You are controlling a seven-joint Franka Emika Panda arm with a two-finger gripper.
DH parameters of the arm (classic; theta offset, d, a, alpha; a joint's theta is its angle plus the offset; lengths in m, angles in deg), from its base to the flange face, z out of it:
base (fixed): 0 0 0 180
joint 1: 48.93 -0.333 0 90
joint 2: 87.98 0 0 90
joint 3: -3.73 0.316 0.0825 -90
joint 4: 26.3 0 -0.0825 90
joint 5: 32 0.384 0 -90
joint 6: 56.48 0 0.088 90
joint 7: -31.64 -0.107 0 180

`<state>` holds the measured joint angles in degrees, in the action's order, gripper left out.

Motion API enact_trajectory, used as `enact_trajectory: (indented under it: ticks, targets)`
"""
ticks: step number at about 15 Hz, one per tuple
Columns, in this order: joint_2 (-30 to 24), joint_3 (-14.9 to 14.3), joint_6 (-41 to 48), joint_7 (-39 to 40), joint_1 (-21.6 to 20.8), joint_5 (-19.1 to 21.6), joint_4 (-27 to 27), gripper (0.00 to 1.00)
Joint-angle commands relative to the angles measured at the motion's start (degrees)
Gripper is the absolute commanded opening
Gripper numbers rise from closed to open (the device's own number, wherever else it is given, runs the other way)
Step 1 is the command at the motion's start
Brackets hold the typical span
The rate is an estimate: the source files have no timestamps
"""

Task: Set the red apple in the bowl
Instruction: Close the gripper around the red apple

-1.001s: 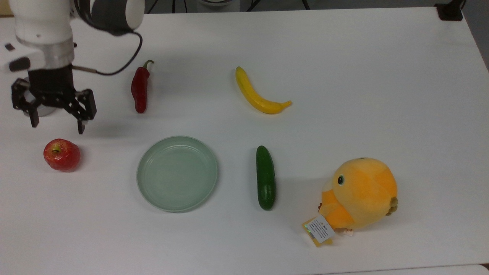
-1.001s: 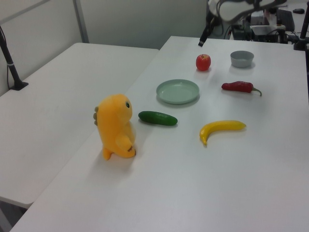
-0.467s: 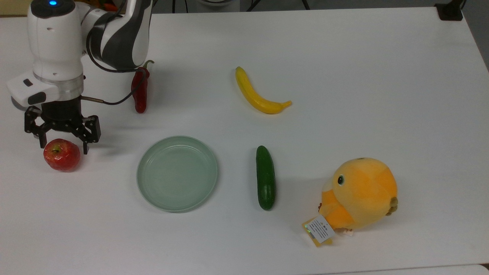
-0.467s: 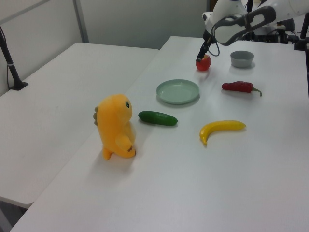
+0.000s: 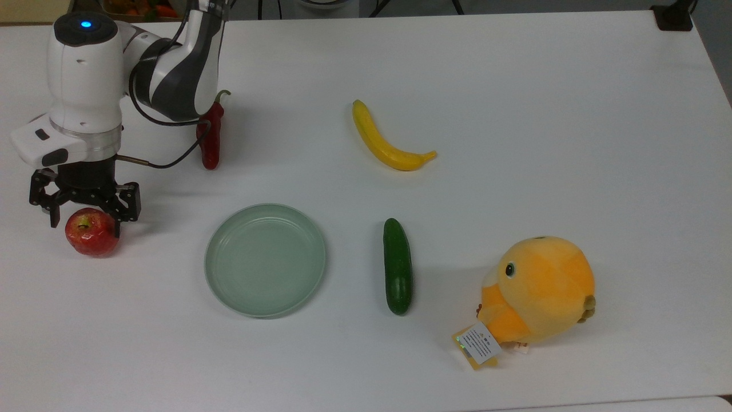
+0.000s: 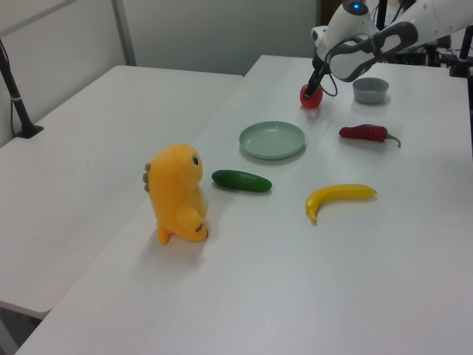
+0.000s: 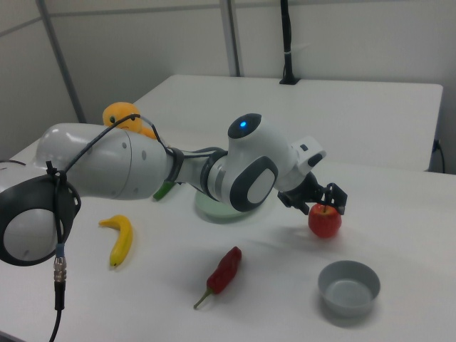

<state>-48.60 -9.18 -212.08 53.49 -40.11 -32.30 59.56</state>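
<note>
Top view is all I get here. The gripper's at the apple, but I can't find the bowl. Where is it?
Observer: The bowl stands apart from the apple, in front of it in the right view, slightly toward the right view's right.
Operator: Anything inside it?
Observer: No, the right view shows it empty.
Operator: Anything between the two?
Observer: Just bare table; the chili pepper lies off to the right view's left of the bowl.
</note>
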Motion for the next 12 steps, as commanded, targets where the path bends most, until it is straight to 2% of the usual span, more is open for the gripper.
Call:
enact_trajectory:
  ticks: [1, 2, 3, 6, 8, 9, 12]
  targets:
    - [1.66, -0.89, -1.29, 0.65, -0.38, -2.25, -0.53, 1.0]
    - [1.92, -0.89, -1.29, 0.56, -0.38, -2.34, -0.44, 0.99]
    - [2.19, -0.89, -1.29, 0.56, -0.47, -2.34, -0.35, 0.9]
    - [2.28, -0.89, -1.2, 0.56, -0.64, -2.34, -0.35, 0.44]
    - [2.02, -0.8, -1.11, 0.39, -0.73, -2.08, -0.35, 0.24]
    - [1.75, -0.8, -1.03, 0.39, -0.82, -1.9, -0.35, 0.17]
    - [-0.87, -0.8, -0.5, 0.12, -0.82, -1.55, 0.43, 0.15]
